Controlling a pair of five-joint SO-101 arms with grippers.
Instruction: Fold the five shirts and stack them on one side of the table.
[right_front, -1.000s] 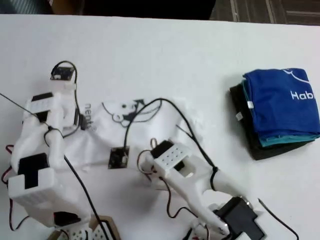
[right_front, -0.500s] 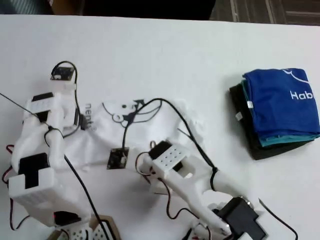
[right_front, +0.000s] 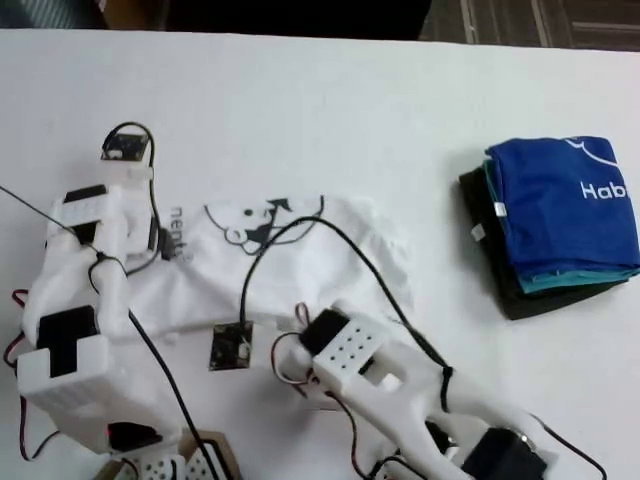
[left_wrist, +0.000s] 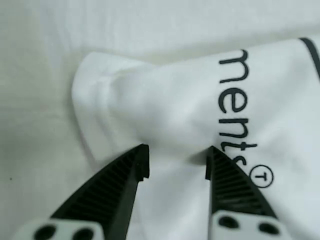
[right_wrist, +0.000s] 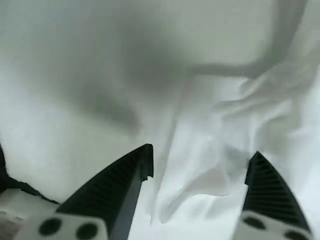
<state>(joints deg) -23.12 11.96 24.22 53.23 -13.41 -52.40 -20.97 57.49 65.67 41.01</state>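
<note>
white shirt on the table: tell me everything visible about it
The white shirt is soft, wrinkled cloth with a black line drawing and black lettering. It lies flat but rumpled on the table, bunched at the end nearer the stack of folded shirts, which it does not touch. The left gripper, open, straddles a raised fold beside the lettering; the right gripper, open, hangs over creased cloth.

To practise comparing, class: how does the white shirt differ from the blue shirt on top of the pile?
The white shirt lies loose and rumpled; the blue shirt is folded square. The white shirt rests directly on the table; the blue shirt tops a pile. Both carry print.
</note>
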